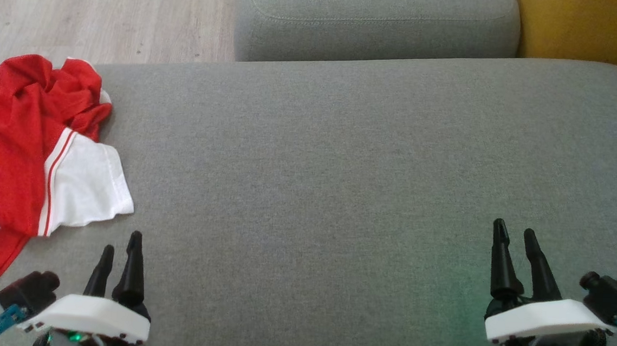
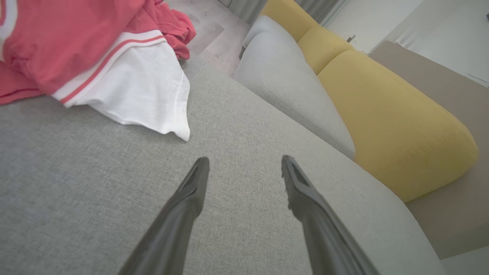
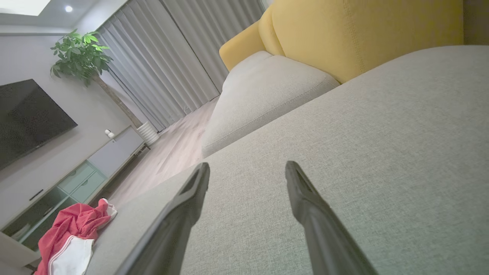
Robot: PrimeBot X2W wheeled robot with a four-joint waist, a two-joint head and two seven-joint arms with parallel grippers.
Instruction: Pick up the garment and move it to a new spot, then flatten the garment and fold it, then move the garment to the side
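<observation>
A red garment (image 1: 15, 136) with white sleeve and white stripes lies crumpled at the left edge of the grey sofa cushion (image 1: 341, 170). It also fills the upper left of the left wrist view as garment (image 2: 95, 49), and sits far off at the lower left as garment (image 3: 72, 236) in the right wrist view. My left gripper (image 1: 121, 242) is open, just below and right of the white sleeve, not touching it. My right gripper (image 1: 516, 231) is open over bare cushion at the lower right, nothing between its fingers.
A second grey cushion (image 1: 373, 20) lies beyond the far edge. A yellow sofa back (image 1: 595, 30) stands at the upper right. Wooden floor (image 1: 81, 5) shows at the upper left past the cushion's edge. A potted plant (image 3: 82, 57) and TV cabinet (image 3: 88, 168) stand further off.
</observation>
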